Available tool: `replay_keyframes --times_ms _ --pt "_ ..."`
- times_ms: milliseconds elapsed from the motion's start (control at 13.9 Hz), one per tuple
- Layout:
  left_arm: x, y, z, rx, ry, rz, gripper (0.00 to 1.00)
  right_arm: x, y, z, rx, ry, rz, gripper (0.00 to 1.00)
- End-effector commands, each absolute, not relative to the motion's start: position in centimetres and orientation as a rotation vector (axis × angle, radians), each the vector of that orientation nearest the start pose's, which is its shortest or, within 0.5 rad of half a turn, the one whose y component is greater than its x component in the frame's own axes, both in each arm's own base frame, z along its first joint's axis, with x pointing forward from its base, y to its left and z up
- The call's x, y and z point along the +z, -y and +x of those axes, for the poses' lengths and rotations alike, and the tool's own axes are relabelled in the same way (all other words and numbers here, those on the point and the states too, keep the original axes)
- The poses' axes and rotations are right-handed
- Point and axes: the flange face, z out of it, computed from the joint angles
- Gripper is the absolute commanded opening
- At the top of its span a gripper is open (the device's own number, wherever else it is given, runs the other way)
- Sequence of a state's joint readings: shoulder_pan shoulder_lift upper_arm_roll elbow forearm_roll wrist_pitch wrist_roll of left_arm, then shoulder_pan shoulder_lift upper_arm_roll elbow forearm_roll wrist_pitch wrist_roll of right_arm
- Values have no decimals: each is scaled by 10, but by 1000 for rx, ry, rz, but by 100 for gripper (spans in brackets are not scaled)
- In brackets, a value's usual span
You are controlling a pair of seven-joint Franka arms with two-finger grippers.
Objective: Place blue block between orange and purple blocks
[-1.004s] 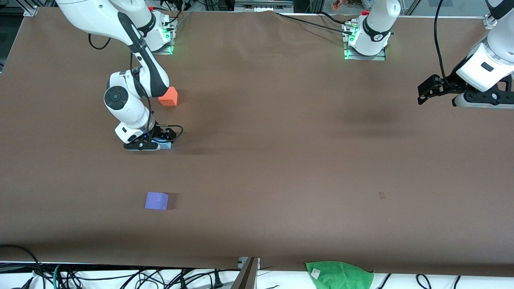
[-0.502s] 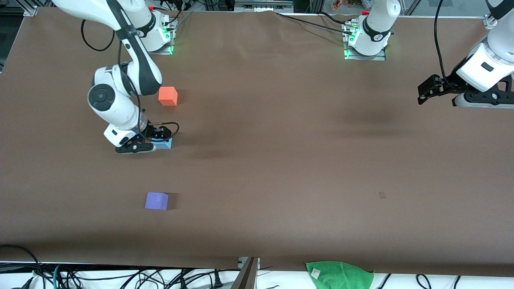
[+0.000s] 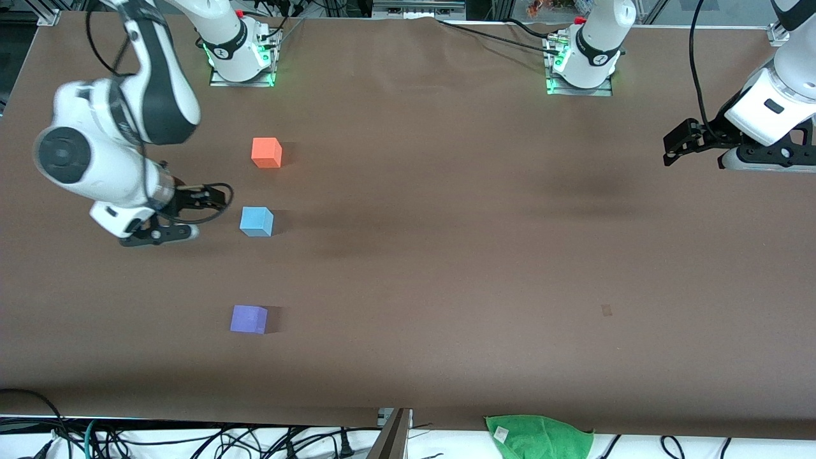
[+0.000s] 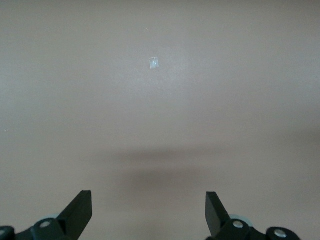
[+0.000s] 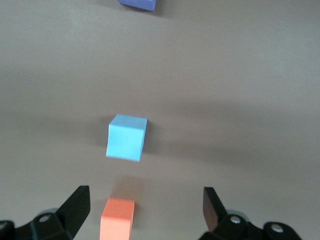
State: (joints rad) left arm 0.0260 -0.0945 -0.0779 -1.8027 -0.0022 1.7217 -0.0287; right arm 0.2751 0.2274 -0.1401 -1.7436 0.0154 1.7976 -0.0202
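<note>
Surface: brown table covering (image 3: 446,255) is spreading flat across the whole work area, with cables trailing along its edge nearest the front camera.
Blue block (image 3: 256,221): sitting on the table between the orange block (image 3: 266,153) and the purple block (image 3: 248,319), nearer the orange one; nothing is touching it.
Line-up: the three cubes are forming a rough row running toward the front camera, orange farthest, purple nearest, all toward the right arm's end of the table.
Right gripper (image 3: 167,224): hanging over bare table beside the blue block, toward the table's end, apart from it; jaws are standing spread wide with nothing between them.
Right wrist view: showing the blue block (image 5: 126,137) and orange block (image 5: 117,218) between the parted fingers (image 5: 75,207), the purple block (image 5: 138,4) at the frame edge.
Left gripper (image 3: 677,143): waiting over the left arm's end of the table, fingers (image 4: 79,212) parted and empty.
Extras: green cloth (image 3: 540,436) is lying off the table's near edge; a small pale mark (image 4: 153,63) is showing on the covering.
</note>
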Motion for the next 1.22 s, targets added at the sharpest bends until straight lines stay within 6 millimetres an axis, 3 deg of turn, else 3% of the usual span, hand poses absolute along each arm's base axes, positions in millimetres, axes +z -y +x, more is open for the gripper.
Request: replay_keyframes --times_ms 0,287,573,717,932,1147 --pt "582 26 533 -13 -68 -3117 100 468 -90 603 331 249 -3141 100" --pt "582 26 533 -10 -65 -3117 100 511 -82 595 437 221 -3128 100" --pt "582 26 532 -8 -65 -3118 100 548 -56 583 347 179 -3130 100" --pt "582 26 532 -8 -58 -3117 100 574 -52 572 300 195 -3159 100" --pt "582 26 532 -8 -58 -3119 100 613 -31 559 170 149 -3201 100" --pt "581 26 532 -3 -53 -3119 100 633 -8 550 116 86 -3196 100"
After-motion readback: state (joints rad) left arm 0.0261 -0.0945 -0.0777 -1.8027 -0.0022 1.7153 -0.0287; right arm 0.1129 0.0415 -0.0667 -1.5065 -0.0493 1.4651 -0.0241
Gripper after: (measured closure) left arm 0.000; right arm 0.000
